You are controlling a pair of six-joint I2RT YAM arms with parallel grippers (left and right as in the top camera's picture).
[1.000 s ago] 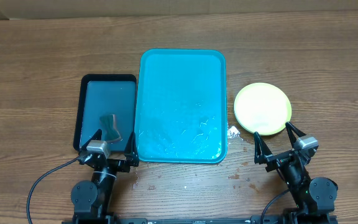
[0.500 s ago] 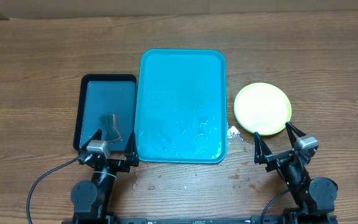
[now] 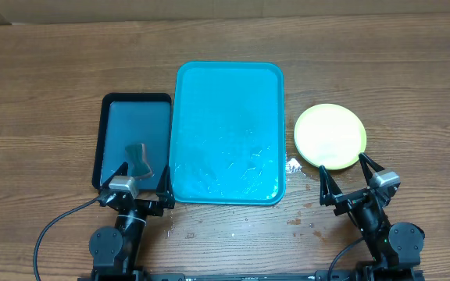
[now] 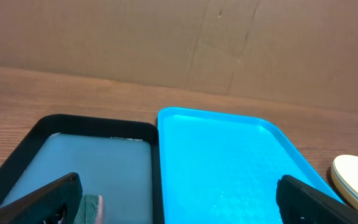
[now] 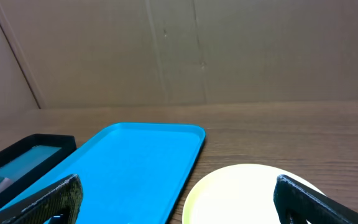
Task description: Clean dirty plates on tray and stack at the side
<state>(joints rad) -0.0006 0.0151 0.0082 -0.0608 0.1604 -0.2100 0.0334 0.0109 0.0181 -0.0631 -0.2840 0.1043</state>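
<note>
The turquoise tray [image 3: 229, 133] lies in the middle of the table with no plates on it, only wet streaks near its front. It also shows in the left wrist view [image 4: 229, 162] and the right wrist view [image 5: 123, 168]. A yellow-green rimmed plate [image 3: 330, 136] sits on the table right of the tray, seen close in the right wrist view [image 5: 244, 196]; whether other plates lie under it I cannot tell. My left gripper [image 3: 142, 181] is open and empty at the front edge, before the black tray. My right gripper [image 3: 350, 176] is open and empty just in front of the plate.
A black tray [image 3: 135, 140] holding greyish water stands left of the turquoise tray, with a green sponge [image 3: 139, 158] near its front; the sponge also shows in the left wrist view [image 4: 92, 208]. Small wet spots [image 3: 294, 165] mark the table between tray and plate. A cardboard wall [image 4: 179, 37] rises behind.
</note>
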